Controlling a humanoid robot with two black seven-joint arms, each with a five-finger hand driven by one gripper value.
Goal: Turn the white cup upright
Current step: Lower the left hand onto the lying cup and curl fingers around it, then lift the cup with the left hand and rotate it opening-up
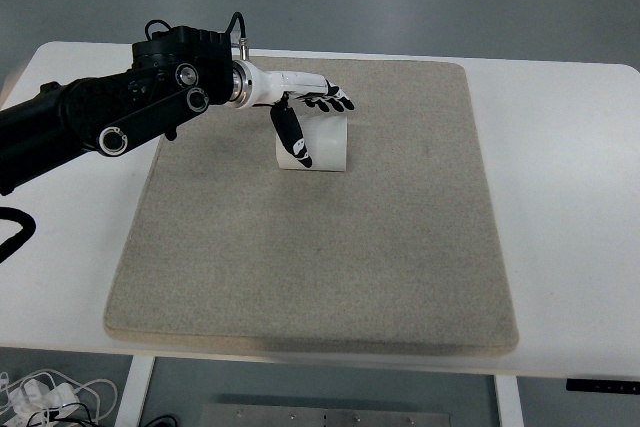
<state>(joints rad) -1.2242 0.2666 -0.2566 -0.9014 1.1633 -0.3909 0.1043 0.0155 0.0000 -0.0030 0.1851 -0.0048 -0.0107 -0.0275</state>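
Observation:
A white cup (325,145) lies on its side on the beige mat (330,267) near its far middle. My left hand (310,117) is open over the cup: the thumb runs down its front left side and the other fingers lie over its top far edge. The black left arm (120,112) comes in from the picture's left. I cannot tell from here which end of the cup is open. The right arm is out of view.
The mat lies on a white table (570,197). Cables (50,397) hang below the table's front left edge. A black cable loop (12,232) shows at the left edge.

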